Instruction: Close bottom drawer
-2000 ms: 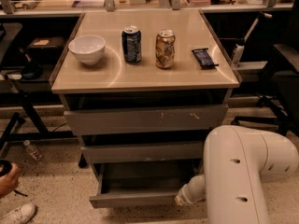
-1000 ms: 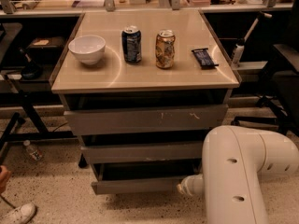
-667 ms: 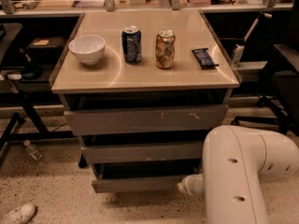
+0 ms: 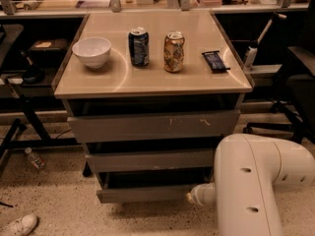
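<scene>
The bottom drawer [image 4: 145, 193] is the lowest of three grey drawers in the tan-topped cabinet [image 4: 152, 85]. Its plain front stands only slightly out from the cabinet, with a thin dark gap above it. My white arm [image 4: 256, 186] fills the lower right. Its narrow end, where the gripper [image 4: 191, 197] sits, is against the right end of the bottom drawer's front. The middle drawer [image 4: 150, 160] and the top drawer [image 4: 155, 125] with white scratch marks sit above it.
On the cabinet top stand a white bowl [image 4: 91, 51], a blue can [image 4: 139, 46], a gold can [image 4: 173, 51] and a dark snack bar [image 4: 215, 61]. A bottle [image 4: 34, 159] and a white shoe [image 4: 18, 225] lie on the speckled floor at left. Dark furniture legs stand on both sides.
The bottom drawer has slid in from well open to slightly open. My arm's end followed it toward the cabinet. A person's hand at lower left is gone.
</scene>
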`<state>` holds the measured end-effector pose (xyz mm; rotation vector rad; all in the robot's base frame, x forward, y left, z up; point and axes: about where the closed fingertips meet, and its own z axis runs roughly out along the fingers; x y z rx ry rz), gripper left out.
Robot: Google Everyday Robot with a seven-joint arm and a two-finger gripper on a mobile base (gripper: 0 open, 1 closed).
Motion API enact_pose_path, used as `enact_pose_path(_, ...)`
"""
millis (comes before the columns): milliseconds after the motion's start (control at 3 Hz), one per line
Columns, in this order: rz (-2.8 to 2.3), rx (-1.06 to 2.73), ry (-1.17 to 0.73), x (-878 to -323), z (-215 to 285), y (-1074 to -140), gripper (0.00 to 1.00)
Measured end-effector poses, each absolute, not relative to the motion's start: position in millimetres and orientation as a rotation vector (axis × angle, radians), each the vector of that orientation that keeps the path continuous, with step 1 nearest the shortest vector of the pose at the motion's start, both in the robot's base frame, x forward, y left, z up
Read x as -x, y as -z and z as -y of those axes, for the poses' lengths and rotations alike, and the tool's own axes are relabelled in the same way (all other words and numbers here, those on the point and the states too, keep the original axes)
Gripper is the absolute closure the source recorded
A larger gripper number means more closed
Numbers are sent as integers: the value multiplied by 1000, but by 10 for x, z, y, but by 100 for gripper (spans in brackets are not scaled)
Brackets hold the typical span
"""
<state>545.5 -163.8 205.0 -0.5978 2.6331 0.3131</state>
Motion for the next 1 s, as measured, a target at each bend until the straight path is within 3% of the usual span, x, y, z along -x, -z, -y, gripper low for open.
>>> enact_pose_path(1000,-2655,558,-260,-5503,1697,-1700,100)
